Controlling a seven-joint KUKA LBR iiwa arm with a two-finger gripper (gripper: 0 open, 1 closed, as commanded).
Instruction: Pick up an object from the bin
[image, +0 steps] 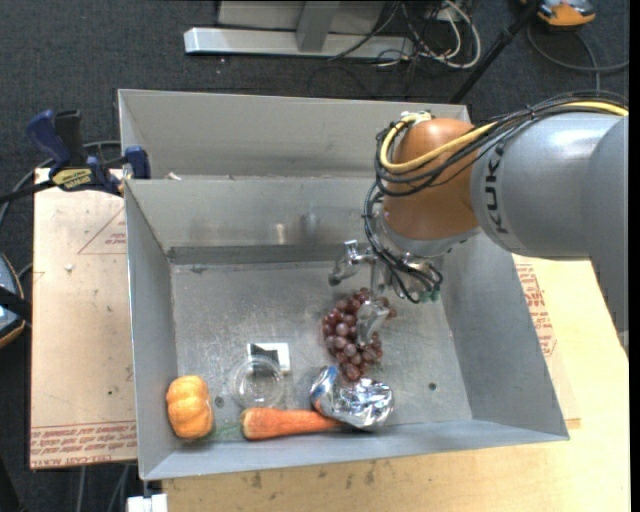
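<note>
Dark purple grapes (345, 338) under the gripper (372, 315). Silver foil (358, 403) near it. Orange carrot (285, 424) and orange pumpkin (189, 406) farther left. Grey bin (250, 215).

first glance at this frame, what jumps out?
The gripper hangs right over a bunch of dark purple grapes in the middle of the bin. Along the front wall lie a small orange pumpkin at the left, a carrot beside it, and a crumpled silver foil wad at the carrot's right end, just below the grapes.
</note>
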